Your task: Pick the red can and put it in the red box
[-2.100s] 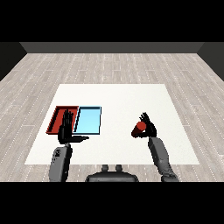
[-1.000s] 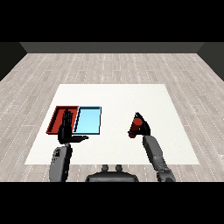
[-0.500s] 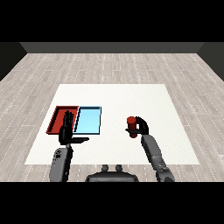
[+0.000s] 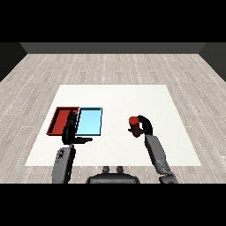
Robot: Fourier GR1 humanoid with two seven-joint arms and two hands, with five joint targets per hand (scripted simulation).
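Fingers of the right robot hand (image 4: 144,126) curl round the red can (image 4: 133,123), which sits upright in the grasp with its top showing above the hand. The can is on the right half of the white tabletop (image 4: 132,95), well apart from both trays; whether its base touches the surface or hangs just over it cannot be told from this view. The grey right forearm (image 4: 157,154) runs from the hand down toward the lower right of the view.

On the other side, the left robot hand (image 4: 70,131) is spread, its fingers straight and pointing away from the robot, its thumb stuck out toward the middle of the tabletop. It holds nothing. From the head view this hand overlaps the near edge of the trays, about where the two meet. The grey left forearm (image 4: 63,162) comes up beneath it from the lower left.

The red tray (image 4: 58,120) lies on the left part of the tabletop, and the light blue tray (image 4: 91,121) lies just beside it on its right, the two touching along one long side. Around the tabletop spreads a pale wood-plank floor (image 4: 114,66), ending at a dark wall at the far side.
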